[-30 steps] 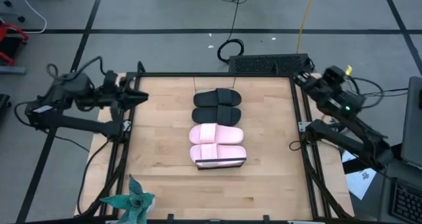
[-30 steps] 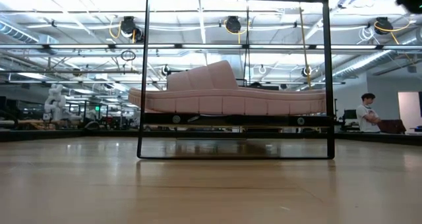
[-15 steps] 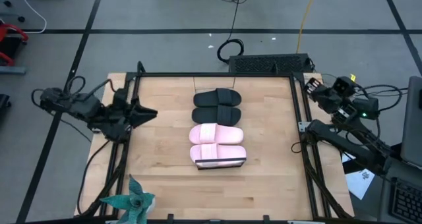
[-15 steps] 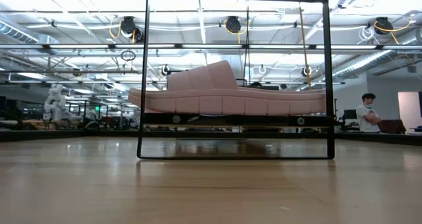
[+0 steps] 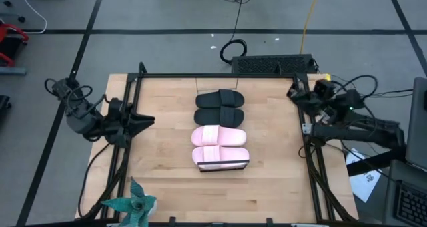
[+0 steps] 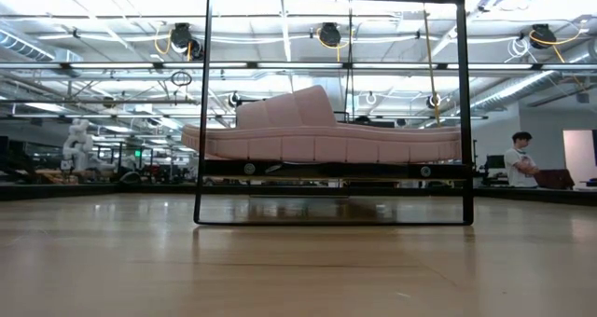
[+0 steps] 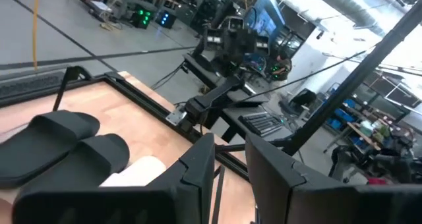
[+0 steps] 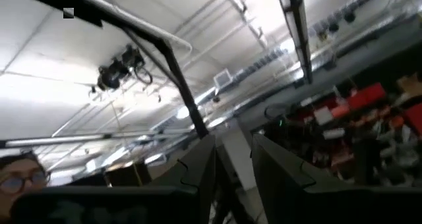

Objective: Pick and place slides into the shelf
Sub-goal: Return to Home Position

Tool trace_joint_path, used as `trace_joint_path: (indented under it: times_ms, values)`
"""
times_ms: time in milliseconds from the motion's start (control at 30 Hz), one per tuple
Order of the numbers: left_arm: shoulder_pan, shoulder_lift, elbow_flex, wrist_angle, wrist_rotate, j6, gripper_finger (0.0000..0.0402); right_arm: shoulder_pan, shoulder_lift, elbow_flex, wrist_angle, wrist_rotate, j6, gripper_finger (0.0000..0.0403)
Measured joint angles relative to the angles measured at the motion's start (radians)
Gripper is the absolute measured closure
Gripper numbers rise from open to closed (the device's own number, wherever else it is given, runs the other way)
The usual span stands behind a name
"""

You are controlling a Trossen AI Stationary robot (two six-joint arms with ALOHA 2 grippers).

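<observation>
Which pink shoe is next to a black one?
The inner pink slide, beside a black slide; the outer pink slide ends the row.

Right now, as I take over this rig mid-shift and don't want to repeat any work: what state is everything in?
Left gripper: at the left edge of the table, fingers slightly apart, empty.
Right gripper: at the table's right edge, its fingers slightly apart, empty.
Slides: all four lie in one row on the shelf, mid-table. The black pair is at one end and the pink pair at the other, nearest the low camera.
Done: placing looks complete.
Left: probably only parking both arms.
</observation>
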Motion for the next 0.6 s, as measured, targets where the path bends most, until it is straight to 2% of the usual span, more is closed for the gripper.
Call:
trace_joint_path:
  times_ms: [133, 267, 467, 600]
  values:
    - [-0.037, -0.013, 0.0, -0.008, -0.025, 0.021, 0.0314, 0.098, 0.023, -0.001, -0.01, 0.042, -0.025, 0.031]
    - [-0.05, -0.02, 0.001, -0.069, -0.026, 0.019, 0.0314, 0.138, -0.019, -0.001, -0.039, 0.04, -0.077, 0.031]
    - [-0.028, -0.018, 0.0, -0.169, 0.008, 0.014, 0.0314, 0.14, -0.051, 0.0, -0.305, 0.048, -0.08, 0.031]
    - [0.014, -0.017, -0.031, -0.175, 0.064, -0.013, 0.0314, 0.139, -0.043, 0.0, -0.391, 0.045, -0.129, 0.031]
